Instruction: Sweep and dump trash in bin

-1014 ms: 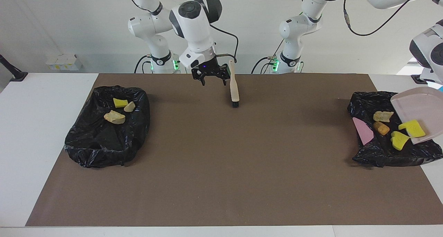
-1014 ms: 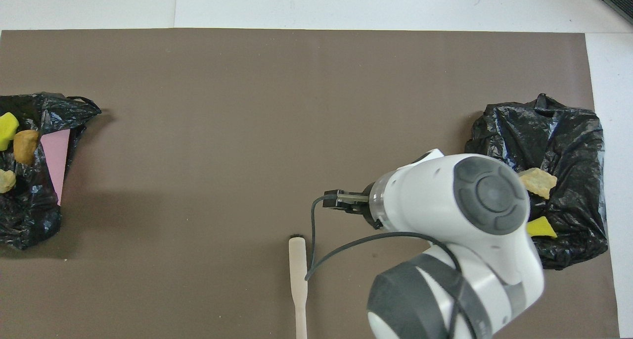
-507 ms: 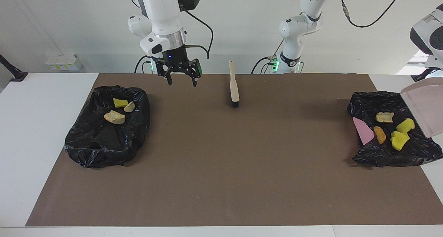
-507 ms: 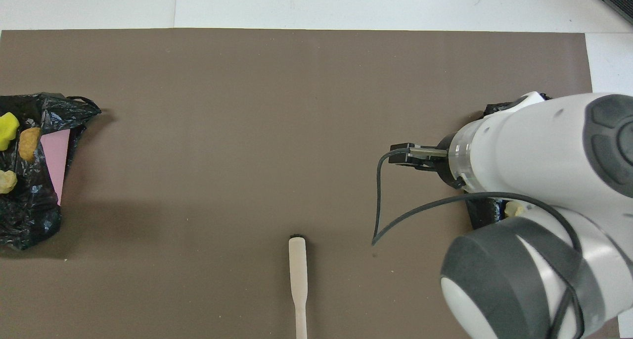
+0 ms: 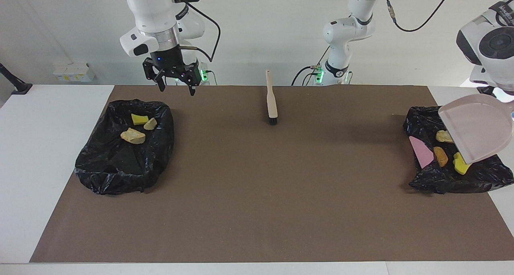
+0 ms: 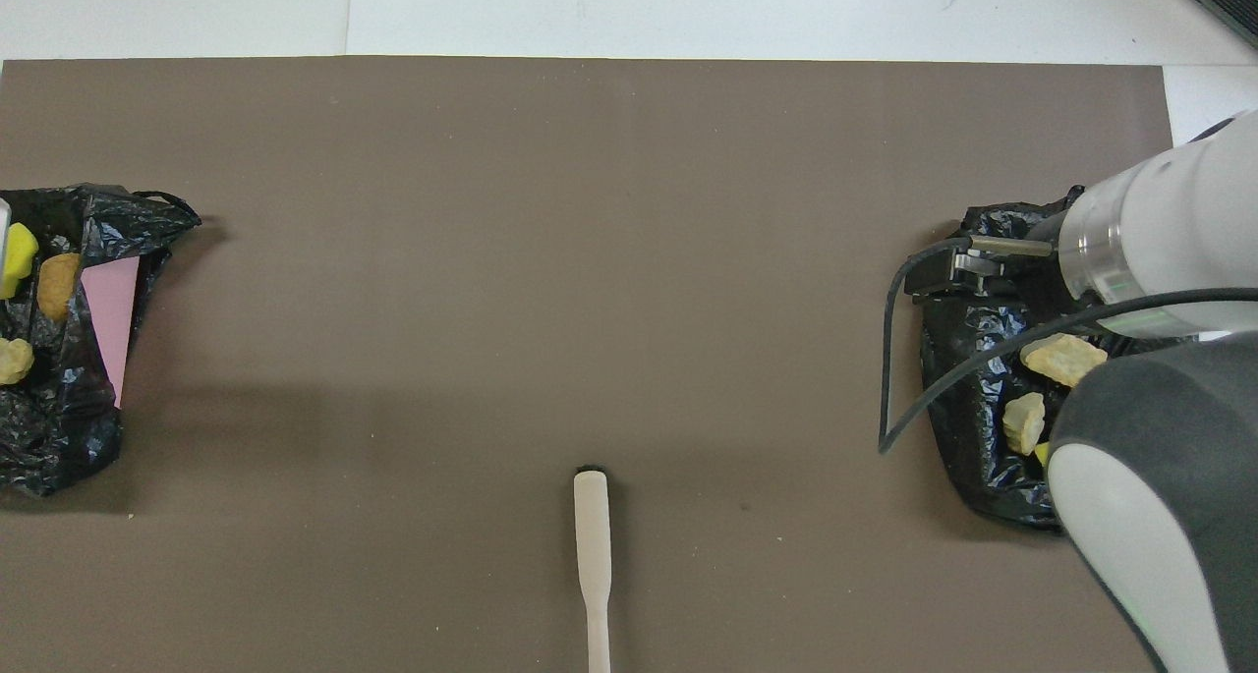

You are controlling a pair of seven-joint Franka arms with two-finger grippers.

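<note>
trash (image 5: 133, 135) lies in bag (image 5: 120, 166) under spread right gripper (image 5: 175, 82); left gripper pinches dustpan (image 5: 478, 126).

The dustpan (image 5: 478, 126) covers part of the trash in the black bag (image 5: 445, 178), and its handle runs off frame, so whatever's holding it is out of sight.

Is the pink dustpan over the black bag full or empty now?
Empty, as far as it shows: the dustpan hangs tilted over the black bag, its visible inner face bare. Trash pieces lie in the bag.
</note>
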